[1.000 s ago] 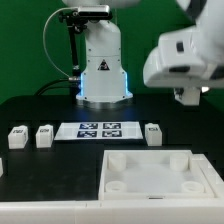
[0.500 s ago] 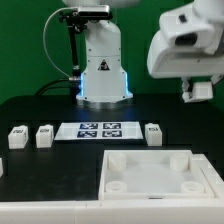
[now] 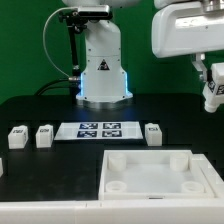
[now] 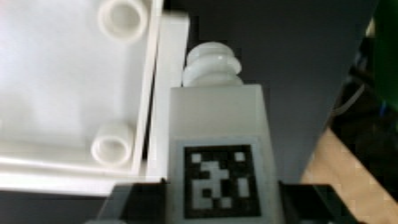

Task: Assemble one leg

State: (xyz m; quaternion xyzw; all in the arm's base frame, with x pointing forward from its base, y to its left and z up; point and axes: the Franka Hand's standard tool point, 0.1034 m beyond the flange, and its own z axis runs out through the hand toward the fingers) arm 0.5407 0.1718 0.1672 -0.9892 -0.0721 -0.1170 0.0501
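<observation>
My gripper (image 3: 212,88) is high at the exterior view's right, shut on one leg (image 3: 213,92), a small white post with a black-and-white tag, held in the air off the table. In the wrist view the held leg (image 4: 217,125) stands between my dark fingers (image 4: 139,205). Its tag faces the camera and its ribbed tip points away. Three look-alike legs stand on the black table: two at the left (image 3: 17,137) (image 3: 44,135) and one right of the marker board (image 3: 153,133).
The wide white square piece with round corner sockets (image 3: 150,160) lies at the front; it also shows beside the held leg in the wrist view (image 4: 63,95). The marker board (image 3: 97,130) lies mid-table. The robot base (image 3: 102,65) stands behind it.
My gripper has moved up and to the exterior view's right. The held leg now shows below the hand near the right edge.
</observation>
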